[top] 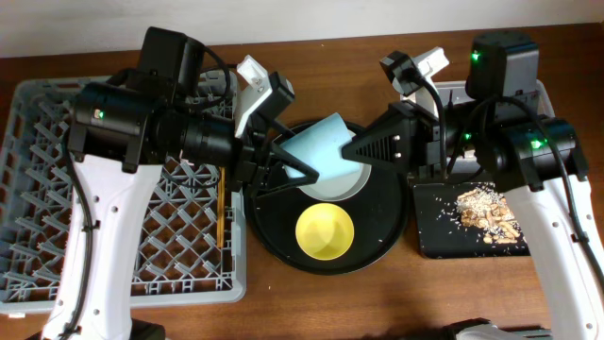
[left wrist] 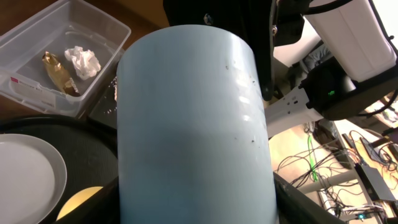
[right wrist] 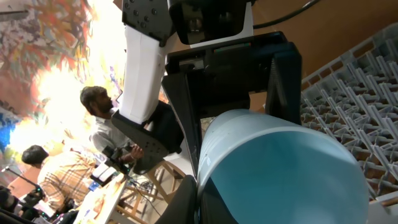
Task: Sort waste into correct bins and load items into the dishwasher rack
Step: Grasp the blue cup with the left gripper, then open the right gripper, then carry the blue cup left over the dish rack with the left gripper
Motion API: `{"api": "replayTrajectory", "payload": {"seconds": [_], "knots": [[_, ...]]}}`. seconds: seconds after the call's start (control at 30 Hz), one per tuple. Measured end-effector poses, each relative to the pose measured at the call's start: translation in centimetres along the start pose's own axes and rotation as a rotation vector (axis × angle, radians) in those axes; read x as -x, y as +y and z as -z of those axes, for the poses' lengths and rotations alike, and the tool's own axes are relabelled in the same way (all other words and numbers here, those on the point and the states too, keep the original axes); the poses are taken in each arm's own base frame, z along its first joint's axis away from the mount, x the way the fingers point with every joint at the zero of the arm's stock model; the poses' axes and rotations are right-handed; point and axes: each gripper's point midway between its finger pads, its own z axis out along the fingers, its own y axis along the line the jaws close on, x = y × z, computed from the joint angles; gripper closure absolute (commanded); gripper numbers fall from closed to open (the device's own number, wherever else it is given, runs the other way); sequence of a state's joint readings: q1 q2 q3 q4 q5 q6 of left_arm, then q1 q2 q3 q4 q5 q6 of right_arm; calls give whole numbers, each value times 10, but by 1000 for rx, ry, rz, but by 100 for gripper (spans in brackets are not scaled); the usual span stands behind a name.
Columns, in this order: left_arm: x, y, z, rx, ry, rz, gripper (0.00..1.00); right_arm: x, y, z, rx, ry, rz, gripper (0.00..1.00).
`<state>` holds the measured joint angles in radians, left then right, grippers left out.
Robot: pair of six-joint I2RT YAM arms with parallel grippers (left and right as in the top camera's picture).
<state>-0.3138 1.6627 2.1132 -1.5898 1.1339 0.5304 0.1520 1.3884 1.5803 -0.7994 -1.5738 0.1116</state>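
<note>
Light-blue cup (top: 326, 151) is hanging above the round black tray (top: 377, 229), the left tool (top: 298, 159) clenching it, its mouth facing the right tool (top: 363, 149), whose grip I cannot tell.

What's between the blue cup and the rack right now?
The left gripper. The light-blue cup is held above the round black tray by the left gripper, with the right gripper at its other side. The dishwasher rack lies just left; only the chopsticks lie along its right edge.
</note>
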Motion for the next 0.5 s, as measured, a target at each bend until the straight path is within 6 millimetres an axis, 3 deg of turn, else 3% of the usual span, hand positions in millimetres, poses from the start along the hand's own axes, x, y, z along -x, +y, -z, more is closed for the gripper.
{"api": "replayTrajectory", "payload": {"seconds": [0.07,0.17,0.33,0.37,0.5], "knots": [[-1,0,0,0,2,4,53,-1,1,-1,4,4,-2,76],[1,-5,-1,-23,-5,4,58,-1,0,-4,-1,9,8,37],[-4,4,1,24,17,19,59,5,-8,5,-45,-15,32,12],[-7,11,3,61,30,41,59,7,-11,10,-65,-28,32,1],[-30,63,38,370,95,215,59,14,-34,37,-205,-94,-10,1]]}}
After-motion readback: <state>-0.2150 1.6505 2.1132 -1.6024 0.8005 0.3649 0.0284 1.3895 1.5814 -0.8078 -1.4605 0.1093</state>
